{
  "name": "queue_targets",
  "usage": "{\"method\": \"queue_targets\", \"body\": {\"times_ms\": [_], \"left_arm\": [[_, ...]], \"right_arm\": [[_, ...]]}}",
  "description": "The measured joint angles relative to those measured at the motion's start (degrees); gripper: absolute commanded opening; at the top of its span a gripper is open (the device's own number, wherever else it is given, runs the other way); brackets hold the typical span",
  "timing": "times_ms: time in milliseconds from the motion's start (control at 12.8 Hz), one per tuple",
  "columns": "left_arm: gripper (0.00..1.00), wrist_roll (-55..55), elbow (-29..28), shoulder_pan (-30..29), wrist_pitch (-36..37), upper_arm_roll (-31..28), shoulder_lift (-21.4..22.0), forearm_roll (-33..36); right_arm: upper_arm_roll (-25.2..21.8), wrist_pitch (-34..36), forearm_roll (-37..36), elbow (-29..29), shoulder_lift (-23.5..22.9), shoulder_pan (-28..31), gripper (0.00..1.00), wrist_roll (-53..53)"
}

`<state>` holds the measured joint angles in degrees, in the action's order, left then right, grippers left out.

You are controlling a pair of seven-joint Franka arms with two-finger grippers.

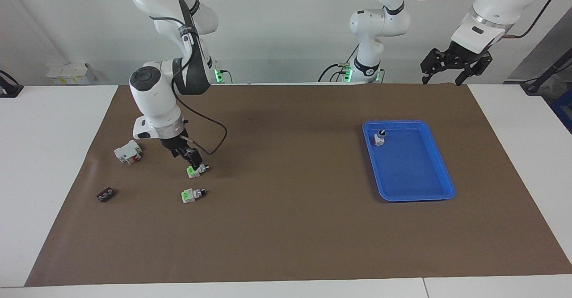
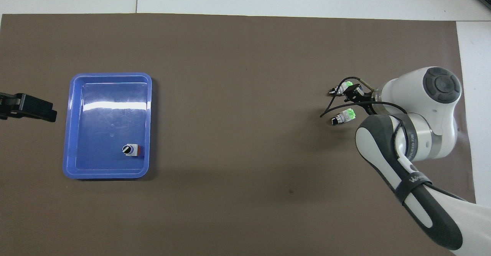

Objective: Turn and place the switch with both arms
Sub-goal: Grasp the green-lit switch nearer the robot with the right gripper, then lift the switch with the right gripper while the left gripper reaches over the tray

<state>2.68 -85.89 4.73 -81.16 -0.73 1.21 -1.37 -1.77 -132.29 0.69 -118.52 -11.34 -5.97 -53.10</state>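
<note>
Right gripper (image 1: 195, 161) above a switch (image 1: 197, 169) near the right arm's end, fingers open, second switch (image 1: 193, 195) just beside, left gripper (image 1: 448, 72) raised and spread at the robots' edge, third switch (image 1: 380, 137) upright in blue tray (image 1: 440, 173).

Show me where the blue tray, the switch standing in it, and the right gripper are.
Blue tray (image 1: 440, 164), facing view, its rim.
Switch in the tray (image 1: 380, 137), facing view, its body.
Right gripper (image 1: 195, 161), facing view, between its fingertips.
</note>
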Motion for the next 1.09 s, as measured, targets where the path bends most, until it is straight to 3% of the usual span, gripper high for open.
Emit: {"method": "queue_targets", "body": {"times_ms": [469,547,626,704,1095], "left_arm": [[1.00,0.0,0.0,0.0,0.0,0.0,0.0,0.0],[1.00,0.0,0.0,0.0,0.0,0.0,0.0,0.0],[1.00,0.0,-0.1,0.0,0.0,0.1,0.0,0.0],[1.00,0.0,-0.1,0.1,0.0,0.2,0.0,0.0],[1.00,0.0,-0.1,0.2,0.0,0.5,0.0,0.0]], "right_arm": [[0.0,-6.8,7.5,-5.6,-1.0,1.0,0.93,-3.6],[0.1,-7.4,8.2,-5.7,-1.2,0.9,0.81,-3.6],[0.1,-7.7,8.3,-5.9,-1.5,0.9,0.21,-3.6],[0.2,-7.9,8.3,-6.0,-1.9,0.9,0.00,-3.6],[0.3,-5.7,10.2,-5.6,-2.0,0.9,0.00,1.0]]}}
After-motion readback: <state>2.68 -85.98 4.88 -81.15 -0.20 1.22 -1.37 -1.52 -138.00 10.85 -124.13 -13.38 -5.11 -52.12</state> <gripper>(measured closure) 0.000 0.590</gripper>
